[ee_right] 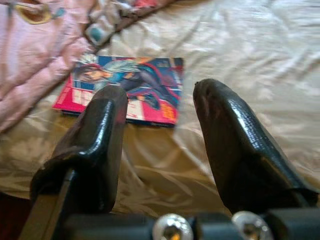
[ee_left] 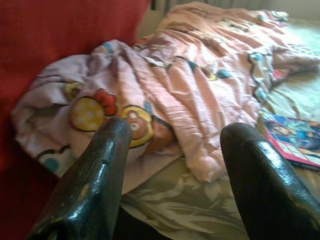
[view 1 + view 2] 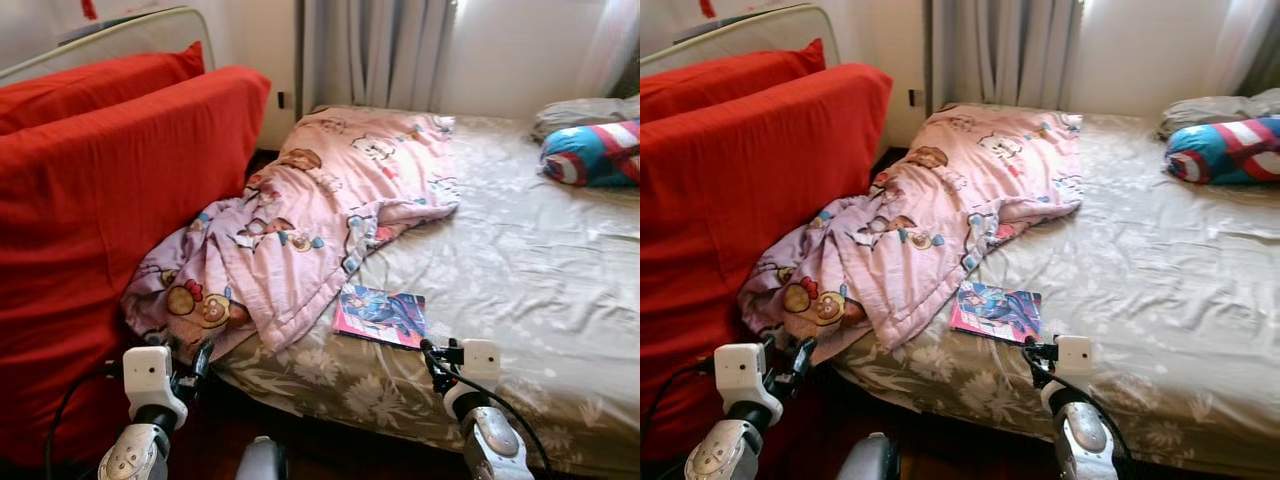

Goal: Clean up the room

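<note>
Head views: bed (image 3: 560, 300) with grey-beige floral sheet fills the right side. Pink cartoon-print blanket (image 3: 310, 220) lies crumpled across the bed's left part, its low end bunched against the red cushions (image 3: 100, 220) standing at the left. Magazine (image 3: 380, 315) lies flat on the sheet near the front edge, just beside the blanket's hem. Blue-red-white pillow (image 3: 595, 152) and a grey pillow (image 3: 580, 115) sit at the far right. Grey curtains (image 3: 375, 50) and a pale wall behind. Left gripper (image 3: 190, 365) is low by the blanket's corner; right gripper (image 3: 432, 360) is at the front edge, just below the magazine.

Left wrist: fingers (image 2: 95, 185) spread apart, empty, aimed at the blanket bunch, red cushion alongside.

Right wrist: fingers (image 1: 100, 145) apart, empty, above the sheet, magazine (image 1: 125, 90) just beyond the tips.
</note>
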